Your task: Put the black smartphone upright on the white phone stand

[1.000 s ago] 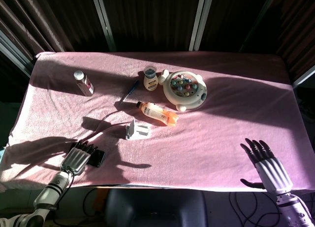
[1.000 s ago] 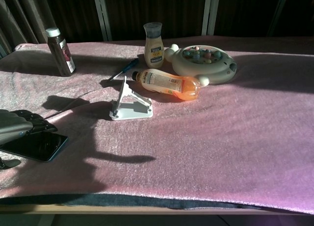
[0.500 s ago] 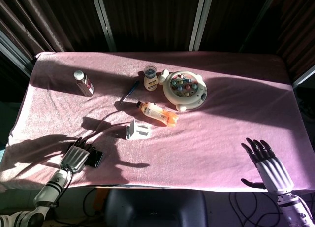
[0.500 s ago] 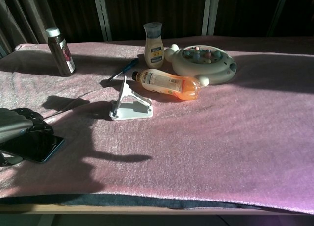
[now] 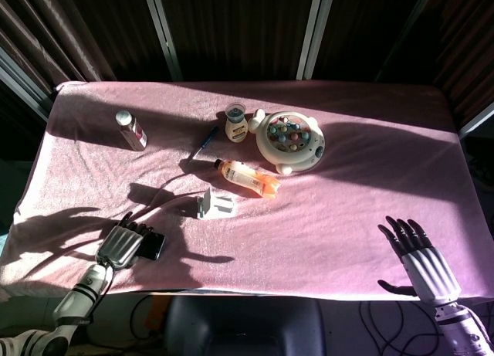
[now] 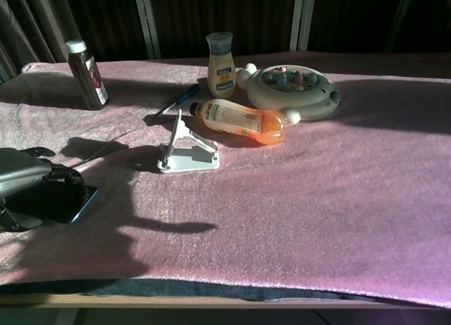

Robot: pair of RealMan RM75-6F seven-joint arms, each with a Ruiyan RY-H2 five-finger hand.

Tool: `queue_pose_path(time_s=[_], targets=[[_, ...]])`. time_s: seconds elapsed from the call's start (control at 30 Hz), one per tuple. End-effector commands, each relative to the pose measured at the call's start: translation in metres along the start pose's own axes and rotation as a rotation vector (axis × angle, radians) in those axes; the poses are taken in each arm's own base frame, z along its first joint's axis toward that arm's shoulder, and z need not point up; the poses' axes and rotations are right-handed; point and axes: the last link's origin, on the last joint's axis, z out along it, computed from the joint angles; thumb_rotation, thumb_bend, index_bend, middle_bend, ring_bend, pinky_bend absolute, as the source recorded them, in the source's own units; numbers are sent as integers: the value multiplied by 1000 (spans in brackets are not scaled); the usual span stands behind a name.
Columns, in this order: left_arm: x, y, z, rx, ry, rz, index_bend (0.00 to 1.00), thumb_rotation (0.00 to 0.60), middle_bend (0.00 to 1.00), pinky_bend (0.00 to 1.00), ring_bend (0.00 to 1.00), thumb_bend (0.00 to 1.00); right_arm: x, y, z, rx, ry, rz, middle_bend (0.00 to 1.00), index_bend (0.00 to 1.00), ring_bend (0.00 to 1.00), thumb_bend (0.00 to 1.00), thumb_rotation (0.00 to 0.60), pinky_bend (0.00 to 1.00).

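The black smartphone (image 5: 153, 245) (image 6: 68, 202) lies at the front left of the pink cloth, its far edge looking slightly raised. My left hand (image 5: 120, 246) (image 6: 27, 178) covers its left part, fingers curled over the top and thumb at its near edge, gripping it. The white phone stand (image 5: 214, 205) (image 6: 187, 152) sits empty further right and back, well apart from the phone. My right hand (image 5: 421, 263) hovers at the front right table edge with fingers spread and nothing in it; only the head view shows it.
An orange bottle (image 5: 248, 177) (image 6: 243, 119) lies just behind the stand. Further back are a blue pen (image 5: 204, 142), a small cream bottle (image 5: 235, 123) and a round toy (image 5: 289, 141) with coloured pieces. A white-capped bottle (image 5: 130, 130) (image 6: 87, 74) stands back left.
My left hand has closed its fingers over the phone and shifted it slightly right, its far edge lifting a little. The right hand has stayed put.
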Motion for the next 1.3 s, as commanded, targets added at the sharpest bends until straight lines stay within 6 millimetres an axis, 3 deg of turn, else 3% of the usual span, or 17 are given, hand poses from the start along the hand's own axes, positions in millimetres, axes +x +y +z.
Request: queue_pose_path(time_s=[0.03, 0.2, 0.37, 0.6, 0.73, 0.77, 1.03, 1.3], targets=[[13, -10, -11, -5, 148, -103, 870, 600, 1000, 13, 600, 381, 0, 0, 0, 0, 2, 1, 0, 0, 0, 177, 600, 23], [32, -26, -21, -17, 293, -313, 870, 600, 1000, 10, 600, 385, 0, -1, -1, 4, 1, -1, 0, 0, 0, 177, 600, 23], [54, -34, -20, -51, 373, -669, 870, 600, 1000, 20, 599, 385, -2, -2, 0, 6, -6, -7, 0, 0, 0, 177, 600, 23], [84, -37, 3, -104, 282, -1120, 871, 600, 1000, 29, 598, 385, -4, -3, 3, 5, -17, -15, 0, 0, 0, 177, 600, 23], [92, -36, 9, -119, 247, -1217, 871, 600, 1000, 30, 594, 385, -4, -3, 3, 4, -18, -17, 0, 0, 0, 177, 600, 23], [104, -30, 18, -160, 253, -1301, 872, 600, 1000, 31, 591, 386, -5, -3, 4, 1, -21, -19, 0, 0, 0, 177, 600, 23], [102, -9, 64, -273, 292, -1340, 872, 600, 1000, 31, 580, 385, -5, -2, 4, -2, -23, -18, 0, 0, 0, 177, 600, 23], [80, 5, 75, -373, 321, -1262, 871, 600, 1000, 37, 562, 377, -2, 1, 3, -11, -14, -4, 0, 0, 0, 177, 600, 23]])
